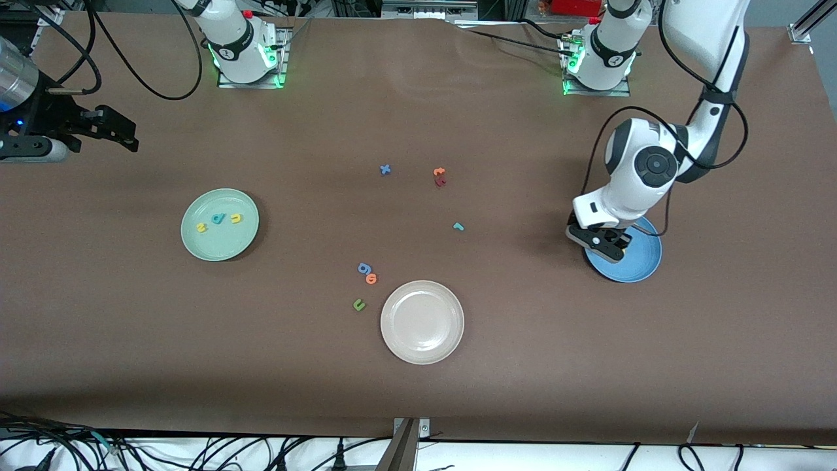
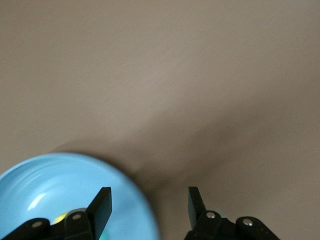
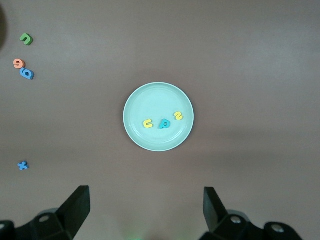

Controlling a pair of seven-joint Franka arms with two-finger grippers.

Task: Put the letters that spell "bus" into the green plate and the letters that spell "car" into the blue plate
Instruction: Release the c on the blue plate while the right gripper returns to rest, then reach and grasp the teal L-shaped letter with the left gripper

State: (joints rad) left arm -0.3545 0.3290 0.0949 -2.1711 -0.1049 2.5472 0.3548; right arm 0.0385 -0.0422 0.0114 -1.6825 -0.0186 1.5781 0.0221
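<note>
My left gripper [image 1: 605, 243] hangs with jaws apart over the blue plate [image 1: 644, 261], nearer than my waiting, wide-open right gripper [image 3: 145, 207] to the teal r [image 1: 458, 226] lying on the counter near the middle.

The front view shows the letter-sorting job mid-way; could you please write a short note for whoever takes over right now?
Left gripper: jaws open, empty, over the blue plate.
Right gripper: jaws open, empty, waiting raised at the right arm's end of the table.
Done: yellow s, teal b and yellow u lie in the green plate.
Blue plate: a yellow piece shows under the left gripper; the rest is hidden.
Left: teal r lies on the table; move it to the blue plate, then check c and a.
</note>
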